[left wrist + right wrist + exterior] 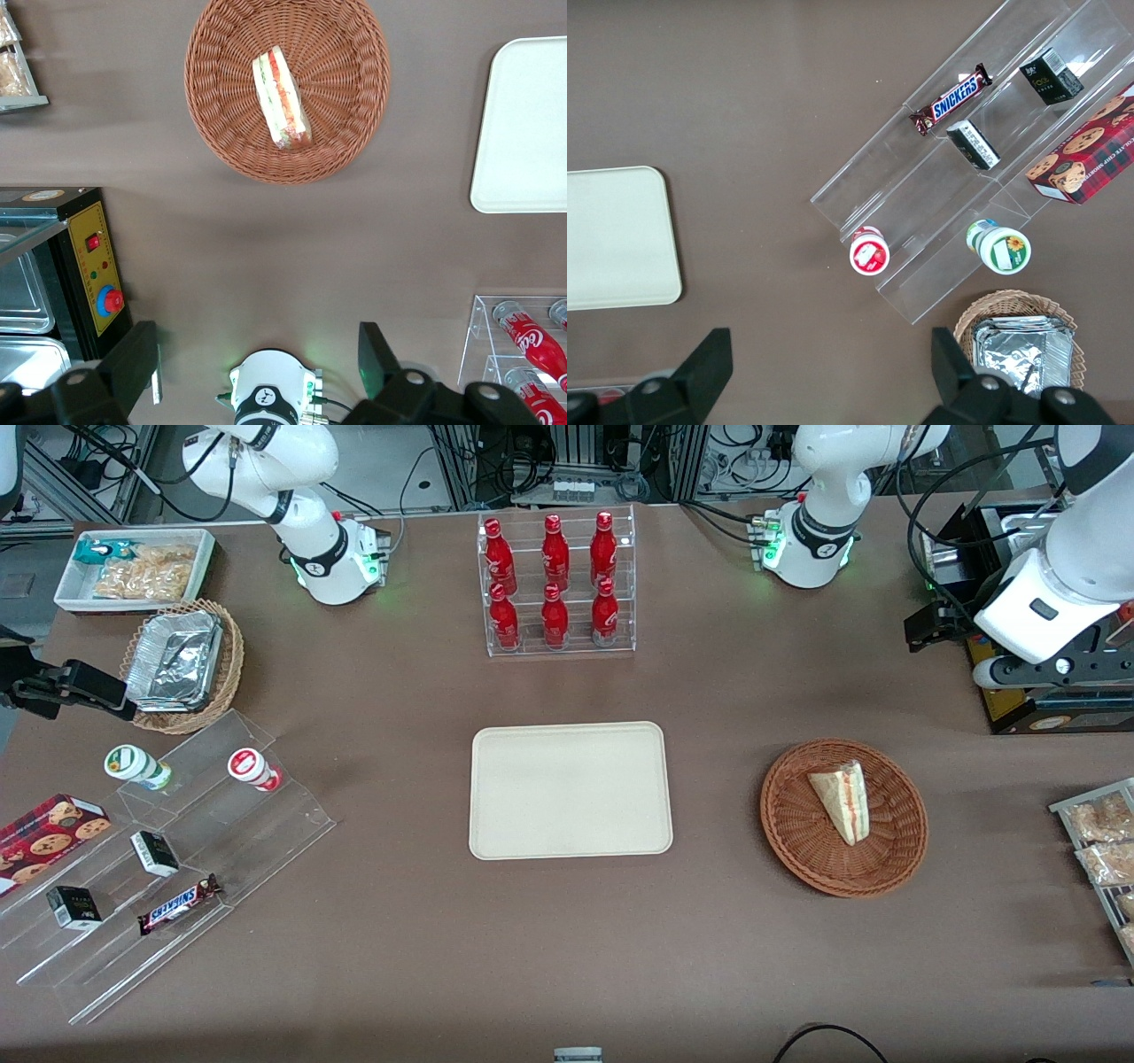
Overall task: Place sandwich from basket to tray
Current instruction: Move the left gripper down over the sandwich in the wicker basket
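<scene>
Low in the front view, toward the parked arm's end of the table, a clear stepped stand (177,868) holds a Snickers bar (180,903), two small dark boxes (73,908) and two round cups (137,766), with a cookie box (49,833) at its edge. At the working arm's end, at about the same height in the frame, bagged pastries (1099,841) lie in a rack.

A little farther from the camera, in the middle band of the frame, the brown wicker basket (797,850) sits on the brown table (567,957). The sandwich (842,799) lies in the basket, its red and green filling edge showing. The cream tray (567,790) lies at the frame's centre, beside the basket and apart from it, with nothing on it.

Higher in the frame, a lighter wicker basket (226,677) holds foil containers (173,660), and a white bin (71,593) of snack bags sits farther still. At top centre a clear rack (558,584) carries six red bottles (554,549).

The gripper (257,354) hangs high above the table at the working arm's end, farther from the camera than the basket and well apart from the sandwich. Its jaws are spread wide and hold nothing. A black machine with a yellow panel (93,274) stands beneath it.
</scene>
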Controlling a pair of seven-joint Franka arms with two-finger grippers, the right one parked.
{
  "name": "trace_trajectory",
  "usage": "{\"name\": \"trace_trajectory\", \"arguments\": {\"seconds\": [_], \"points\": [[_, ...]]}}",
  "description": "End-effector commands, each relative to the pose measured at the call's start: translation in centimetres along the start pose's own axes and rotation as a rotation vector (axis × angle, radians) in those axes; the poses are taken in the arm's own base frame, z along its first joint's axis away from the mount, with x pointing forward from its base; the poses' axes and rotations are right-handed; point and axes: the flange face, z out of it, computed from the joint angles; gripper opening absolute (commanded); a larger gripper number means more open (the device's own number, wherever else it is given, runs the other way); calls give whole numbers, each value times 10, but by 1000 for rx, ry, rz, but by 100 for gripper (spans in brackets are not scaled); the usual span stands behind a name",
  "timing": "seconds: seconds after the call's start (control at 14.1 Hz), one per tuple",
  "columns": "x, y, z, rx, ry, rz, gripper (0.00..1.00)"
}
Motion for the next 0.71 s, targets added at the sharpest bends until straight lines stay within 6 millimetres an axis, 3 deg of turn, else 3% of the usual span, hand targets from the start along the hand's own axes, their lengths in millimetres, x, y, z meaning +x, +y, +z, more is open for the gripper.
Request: {"name": "trace_trajectory", "arguments": {"seconds": [0.0, 0.49, 0.64], "points": [[-2, 3, 2, -8, 4, 48, 100], [1, 11, 7, -6, 8, 56, 100], [8, 7, 28, 5, -36, 48, 100]]}}
